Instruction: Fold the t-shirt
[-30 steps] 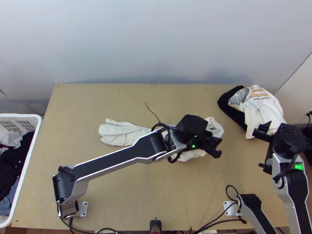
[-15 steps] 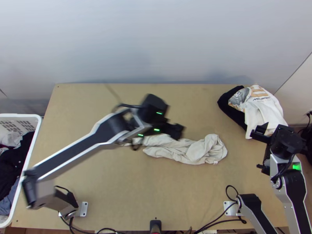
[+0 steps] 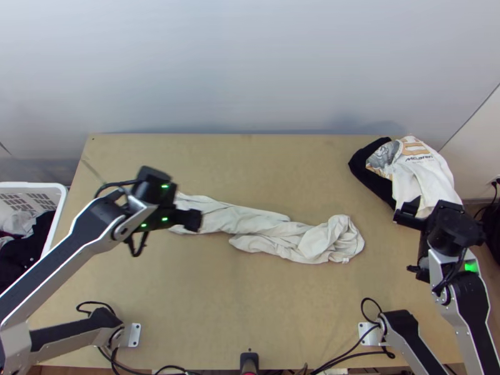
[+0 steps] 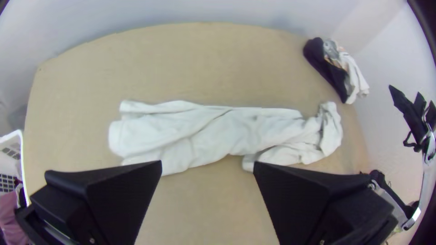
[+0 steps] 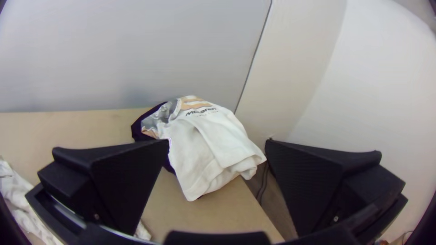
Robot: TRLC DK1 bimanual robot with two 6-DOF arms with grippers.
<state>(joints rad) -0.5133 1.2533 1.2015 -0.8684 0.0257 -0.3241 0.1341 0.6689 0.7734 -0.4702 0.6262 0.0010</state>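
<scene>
- Setting out the work area, we note the table point(image 3: 250, 312), whose wide top gives the cloth room to be spread.
- To the side of the left gripper's base, we locate the basket point(image 3: 59, 211), an open container with slotted walls. In it lie pale clothes point(image 3: 17, 223) and dark clothes point(image 3: 32, 234), heaped loosely. We take it to be the supply of unfolded laundry, set beside the table within the left gripper's range.
- We find the t-shirt point(image 3: 269, 231) across the middle of the table, off-white, bunched into a long crumpled strip, with its right end rumpled into a lump. We judge that it lies centrally so that both grippers can reach it; it needs opening out flat before any fold.
- At the far right corner we see the clothes pile point(image 3: 424, 181), a printed white garment over a black one. We presume it is parked there to keep the centre available.
- We observe the left gripper point(image 4: 208, 162) over the t-shirt's left end, its fingers point(image 4: 122, 195) parted and grasping nothing, a placement suited to picking up that end.
- We observe the right gripper point(image 5: 217, 140) near the clothes pile, fingers likewise released, probably on standby for the opposite end.
</scene>
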